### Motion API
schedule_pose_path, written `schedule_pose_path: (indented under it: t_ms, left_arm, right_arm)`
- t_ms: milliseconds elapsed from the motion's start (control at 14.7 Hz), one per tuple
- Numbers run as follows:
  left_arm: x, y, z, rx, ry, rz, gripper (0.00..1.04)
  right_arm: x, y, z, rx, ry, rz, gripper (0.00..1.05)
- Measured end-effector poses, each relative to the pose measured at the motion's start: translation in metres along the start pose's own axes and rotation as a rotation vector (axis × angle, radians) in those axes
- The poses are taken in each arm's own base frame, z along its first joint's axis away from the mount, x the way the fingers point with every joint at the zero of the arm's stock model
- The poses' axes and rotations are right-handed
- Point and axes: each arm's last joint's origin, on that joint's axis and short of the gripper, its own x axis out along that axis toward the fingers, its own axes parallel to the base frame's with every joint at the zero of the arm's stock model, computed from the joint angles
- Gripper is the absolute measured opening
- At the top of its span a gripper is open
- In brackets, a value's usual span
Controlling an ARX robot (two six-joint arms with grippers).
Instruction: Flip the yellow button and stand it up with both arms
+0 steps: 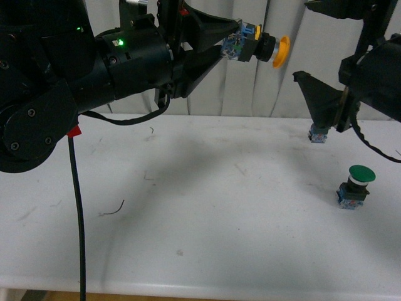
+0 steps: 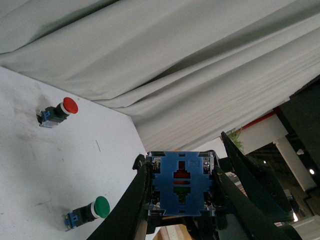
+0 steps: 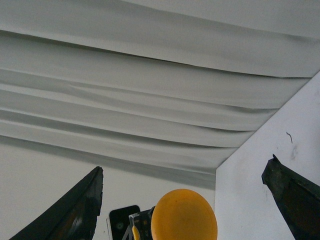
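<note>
Left gripper [image 1: 235, 44]: clenched on yellow button [image 1: 260, 47].
Right gripper [image 3: 184, 167]: spread wide.
Red button [image 2: 56, 112]: cap seen from left wrist only.

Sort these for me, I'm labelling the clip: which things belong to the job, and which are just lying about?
Job: yellow button, held in the air by the left claw; right claw, open and facing it.

Lying about: green button and red button, both on the table.

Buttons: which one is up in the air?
The yellow button, gripped by the left pincer high above the table. The green button and red button sit on the table.
</note>
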Motion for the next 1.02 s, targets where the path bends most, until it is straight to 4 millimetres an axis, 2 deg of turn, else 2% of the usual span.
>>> schedule_pose_path:
  t_ms: [136, 272, 408, 680, 748, 816, 884, 1020]
  left_arm:
    - [-0.001, 0.0, 0.001, 0.002, -0.005, -0.002, 0.3]
    - [-0.001, 0.0, 0.002, 0.003, -0.008, -0.005, 0.3]
    - [-0.003, 0.001, 0.004, 0.005, -0.01, -0.005, 0.3]
    - [-0.004, 0.002, 0.006, 0.006, -0.012, -0.003, 0.3]
    - [-0.004, 0.002, 0.006, 0.006, -0.013, -0.003, 0.3]
    - [-0.004, 0.002, 0.006, 0.004, -0.012, 0.0, 0.3]
    - [-0.004, 0.003, 0.006, 0.002, -0.012, 0.003, 0.3]
    - [-0.005, 0.006, 0.006, -0.002, -0.011, 0.011, 0.3]
  right_arm:
    - [0.012, -0.005, -0.012, 0.011, 0.014, 0.004, 0.98]
    - [0.016, -0.014, -0.024, 0.023, 0.039, -0.018, 0.98]
    - [0.018, -0.015, -0.033, 0.03, 0.054, -0.02, 0.98]
    - [0.02, -0.013, -0.034, 0.029, 0.058, -0.014, 0.98]
    - [0.02, -0.013, -0.035, 0.031, 0.061, -0.013, 0.93]
    - [0.02, -0.013, -0.035, 0.031, 0.061, -0.01, 0.82]
    - [0.021, -0.012, -0.035, 0.029, 0.06, 0.0, 0.64]
    - [0.022, -0.01, -0.035, 0.029, 0.06, 0.008, 0.41]
